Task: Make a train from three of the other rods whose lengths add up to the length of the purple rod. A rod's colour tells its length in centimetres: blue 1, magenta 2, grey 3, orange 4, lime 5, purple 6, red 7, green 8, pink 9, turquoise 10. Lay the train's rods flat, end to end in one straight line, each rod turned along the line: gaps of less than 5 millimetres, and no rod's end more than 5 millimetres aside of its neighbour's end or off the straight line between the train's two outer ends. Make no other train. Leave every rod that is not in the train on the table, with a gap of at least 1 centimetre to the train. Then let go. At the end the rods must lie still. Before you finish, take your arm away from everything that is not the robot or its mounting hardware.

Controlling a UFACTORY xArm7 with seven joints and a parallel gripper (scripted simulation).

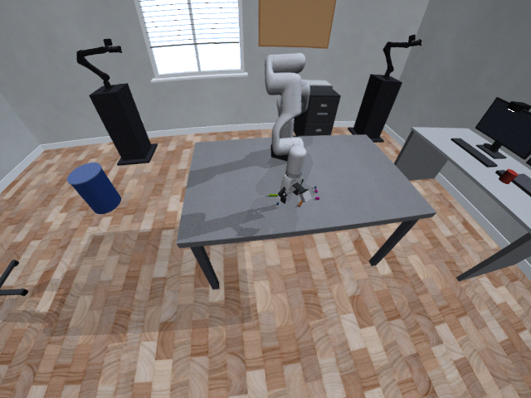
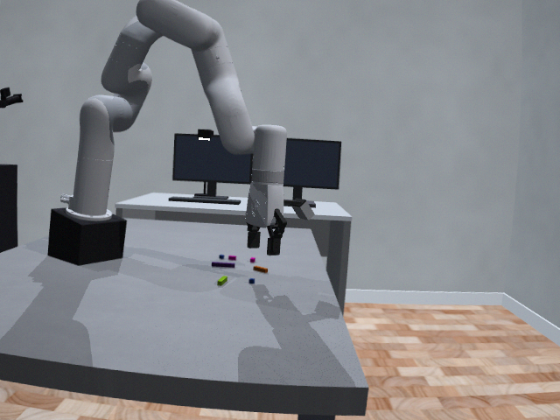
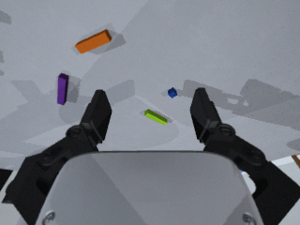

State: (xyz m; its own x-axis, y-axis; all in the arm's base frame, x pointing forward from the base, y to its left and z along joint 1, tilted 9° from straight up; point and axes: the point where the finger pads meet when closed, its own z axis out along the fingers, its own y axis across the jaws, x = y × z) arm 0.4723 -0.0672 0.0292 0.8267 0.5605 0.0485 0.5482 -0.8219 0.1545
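Observation:
My gripper (image 1: 290, 195) (image 2: 263, 246) (image 3: 150, 99) is open and empty, above the table. The purple rod (image 2: 222, 264) (image 3: 62, 89) lies flat, left of the fingers in the wrist view. The orange rod (image 1: 299, 203) (image 2: 260, 269) (image 3: 94, 41) lies at an angle apart from it. The lime rod (image 1: 273, 195) (image 2: 222, 280) (image 3: 156, 116) and one blue rod (image 1: 277, 203) (image 2: 251, 281) (image 3: 172, 93) lie apart. One magenta rod (image 1: 317, 198) (image 2: 252, 260) lies alone. Another magenta rod (image 1: 316, 191) (image 2: 232, 257) lies near a second blue rod (image 1: 314, 186) (image 2: 221, 255); their exact gap cannot be told.
The grey table (image 1: 343, 171) (image 2: 180, 334) bears all the rods. The arm's black base (image 2: 86, 239) stands at the back of the table. The table's front edge (image 1: 299, 235) lies beyond the orange rod. A desk with monitors (image 2: 212, 157) stands beyond the table.

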